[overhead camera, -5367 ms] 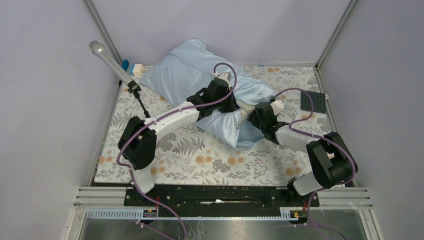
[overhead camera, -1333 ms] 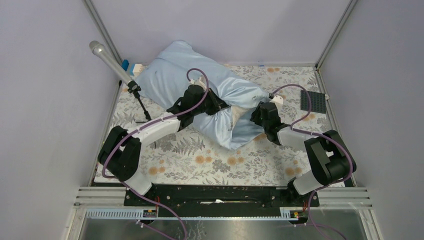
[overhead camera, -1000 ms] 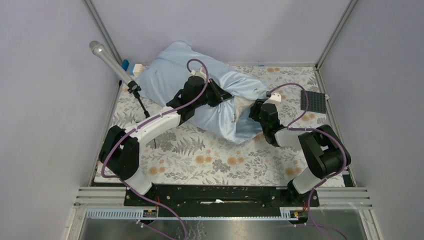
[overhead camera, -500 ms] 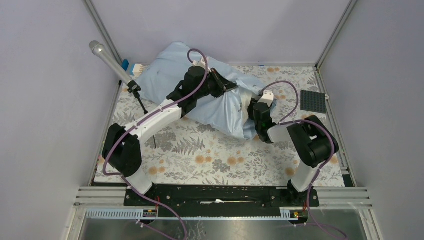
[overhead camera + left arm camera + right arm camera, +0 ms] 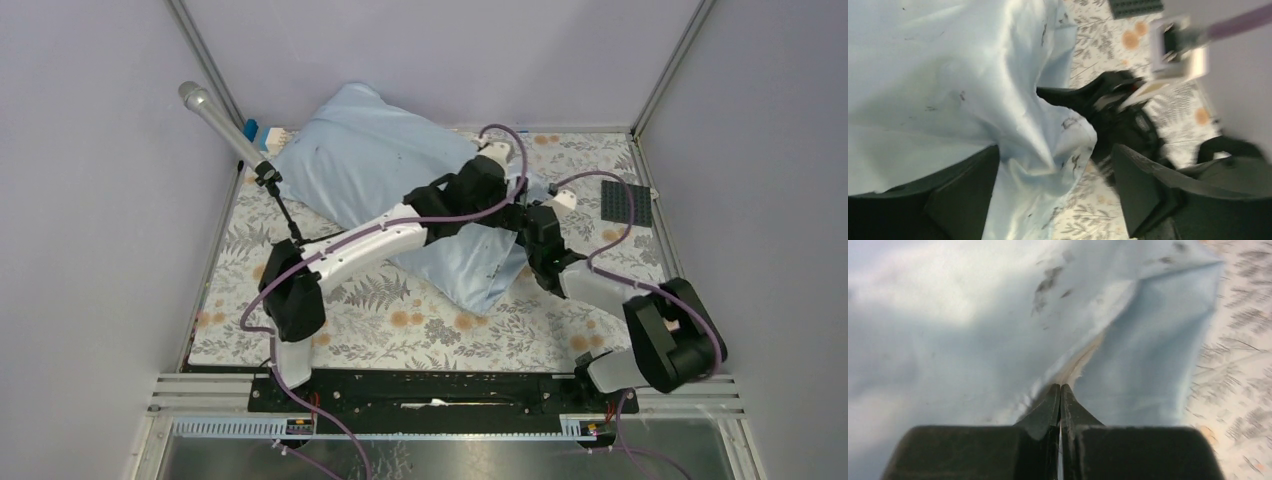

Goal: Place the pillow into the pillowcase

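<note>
Plain lavender-grey walls (image 5: pixel 450 50) on three sides; silver metal corner posts (image 5: pixel 203 58) at rear. Table under grey-and-orange floral-printed cloth (image 5: pixel 400 310). Silver microphone on thin black stand (image 5: pixel 213 118) rear left. Dark grey studded plate (image 5: pixel 620 203) right. Light soft, even.

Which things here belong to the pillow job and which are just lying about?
For the job: pillowcase, pillow (just a cream sliver showing at the opening).
Lying about: microphone on its stand, dark studded plate, flowered tablecloth.
</note>
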`<state>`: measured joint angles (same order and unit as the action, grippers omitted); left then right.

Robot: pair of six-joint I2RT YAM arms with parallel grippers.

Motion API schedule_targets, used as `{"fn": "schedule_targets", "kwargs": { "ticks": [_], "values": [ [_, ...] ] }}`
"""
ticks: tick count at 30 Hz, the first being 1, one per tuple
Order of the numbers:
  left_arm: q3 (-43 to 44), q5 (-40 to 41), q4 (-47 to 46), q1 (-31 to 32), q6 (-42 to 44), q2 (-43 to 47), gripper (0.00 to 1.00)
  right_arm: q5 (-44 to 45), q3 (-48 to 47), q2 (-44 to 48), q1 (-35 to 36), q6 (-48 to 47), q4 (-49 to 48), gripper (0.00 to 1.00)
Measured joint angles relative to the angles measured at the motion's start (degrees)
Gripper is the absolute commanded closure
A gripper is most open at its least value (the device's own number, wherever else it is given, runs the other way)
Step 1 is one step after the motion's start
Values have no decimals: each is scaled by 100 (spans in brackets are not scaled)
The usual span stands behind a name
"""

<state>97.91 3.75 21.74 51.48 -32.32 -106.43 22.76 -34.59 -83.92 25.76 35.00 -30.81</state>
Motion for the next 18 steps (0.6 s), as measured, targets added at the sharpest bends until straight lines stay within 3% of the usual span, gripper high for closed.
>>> {"fn": "schedule_targets", "kwargs": {
  "ticks": [2, 6, 10, 13, 18],
  "values": [
    [249, 555, 280, 297, 367, -177, 1, 68, -4, 354, -92, 376, 527, 97],
    [614, 1574, 459, 568, 949, -551, 1, 208, 24, 1215, -586, 1099, 1659, 60],
    [1012, 2481, 579, 750, 1550, -1054, 1, 262, 96, 2218, -1209, 1484, 2387, 40],
    [1340, 2846, 667, 837, 1943, -1440, 1, 308, 109, 2721, -1390, 1637, 2675, 32],
    [1506, 2959, 861, 920, 2524, -1788, 1, 291, 109, 3045, -1519, 1692, 3029, 30]
  ]
}}
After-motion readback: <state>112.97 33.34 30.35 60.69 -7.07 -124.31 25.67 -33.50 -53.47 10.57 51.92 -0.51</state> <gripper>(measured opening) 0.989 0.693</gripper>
